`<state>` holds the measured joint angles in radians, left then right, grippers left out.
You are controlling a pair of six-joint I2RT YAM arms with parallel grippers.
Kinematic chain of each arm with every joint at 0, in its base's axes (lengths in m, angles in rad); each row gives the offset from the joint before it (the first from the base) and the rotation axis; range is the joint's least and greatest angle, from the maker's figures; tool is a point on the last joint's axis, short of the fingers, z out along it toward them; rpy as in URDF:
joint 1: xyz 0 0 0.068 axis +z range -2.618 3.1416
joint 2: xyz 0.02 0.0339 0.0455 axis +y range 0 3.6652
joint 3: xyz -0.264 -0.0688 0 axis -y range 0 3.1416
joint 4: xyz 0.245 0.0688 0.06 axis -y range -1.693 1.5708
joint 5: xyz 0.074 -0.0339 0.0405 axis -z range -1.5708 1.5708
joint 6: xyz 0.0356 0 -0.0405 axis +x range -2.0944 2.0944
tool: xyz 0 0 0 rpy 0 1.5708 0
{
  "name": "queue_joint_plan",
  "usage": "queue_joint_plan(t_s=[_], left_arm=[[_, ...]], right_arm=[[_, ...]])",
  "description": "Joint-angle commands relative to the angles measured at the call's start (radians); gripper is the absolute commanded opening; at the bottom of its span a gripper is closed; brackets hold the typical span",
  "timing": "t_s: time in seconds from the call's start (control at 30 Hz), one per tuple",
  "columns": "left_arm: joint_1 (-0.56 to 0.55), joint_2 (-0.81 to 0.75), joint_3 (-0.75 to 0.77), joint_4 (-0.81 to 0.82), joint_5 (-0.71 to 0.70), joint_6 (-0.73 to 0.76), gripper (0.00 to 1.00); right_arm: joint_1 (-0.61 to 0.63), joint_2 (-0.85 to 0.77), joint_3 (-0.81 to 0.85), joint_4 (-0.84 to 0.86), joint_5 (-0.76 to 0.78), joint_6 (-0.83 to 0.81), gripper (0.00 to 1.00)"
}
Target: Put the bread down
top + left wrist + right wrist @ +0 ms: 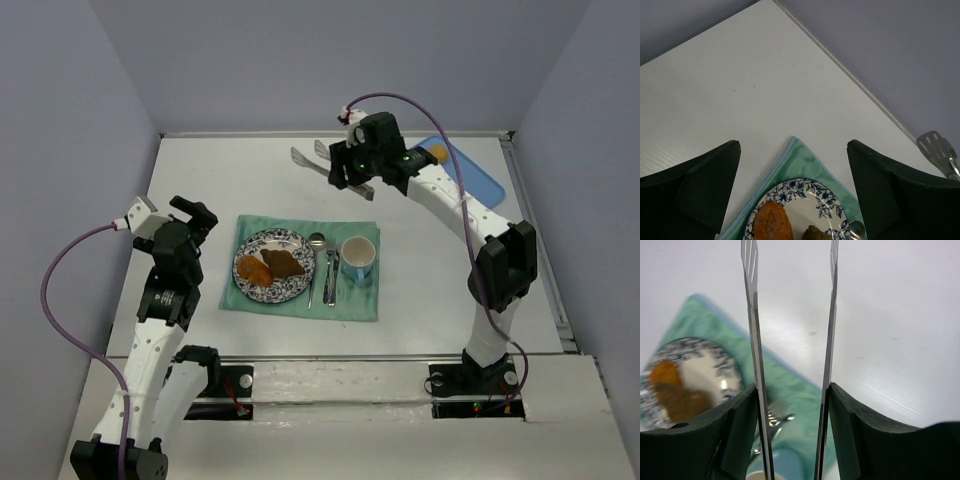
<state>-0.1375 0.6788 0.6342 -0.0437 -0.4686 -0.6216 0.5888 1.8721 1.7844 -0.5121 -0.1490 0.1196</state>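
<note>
A blue-patterned plate (291, 238) sits on a green mat (355, 305) and holds an orange bread piece (255, 270) and a brown one (284, 262). Both show in the left wrist view, orange (774, 222) and brown (815, 234), and in the right wrist view (665, 375). My right gripper (347, 170) is shut on metal tongs (754, 340), held above the table behind the mat. The tong arms are apart with nothing between them. My left gripper (195, 216) is open and empty, left of the plate (805, 187).
A blue cup (358, 260), a spoon (317, 245) and a fork (331, 268) lie on the mat right of the plate. A blue tray (472, 178) at the back right holds another orange piece (438, 152). Grey walls surround the table.
</note>
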Motion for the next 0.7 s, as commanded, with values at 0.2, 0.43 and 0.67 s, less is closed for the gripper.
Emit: queue_joint_plan(t_s=[0.2,0.43,0.67], left_arm=[[0.003,0.004,-0.018,0.064,-0.070,0.036,0.99],[0.003,0.039,-0.013,0.070,-0.087,0.043,0.99],[0.003,0.076,-0.004,0.070,-0.081,0.043,0.99]], right_arm=[[-0.251,0.214,0.036,0.064,0.045,-0.334,0.61],[-0.294,0.363,0.156,0.029,0.071,-0.339,0.68],[-0.294,0.349,0.133,0.023,0.129,-0.328,1.00]])
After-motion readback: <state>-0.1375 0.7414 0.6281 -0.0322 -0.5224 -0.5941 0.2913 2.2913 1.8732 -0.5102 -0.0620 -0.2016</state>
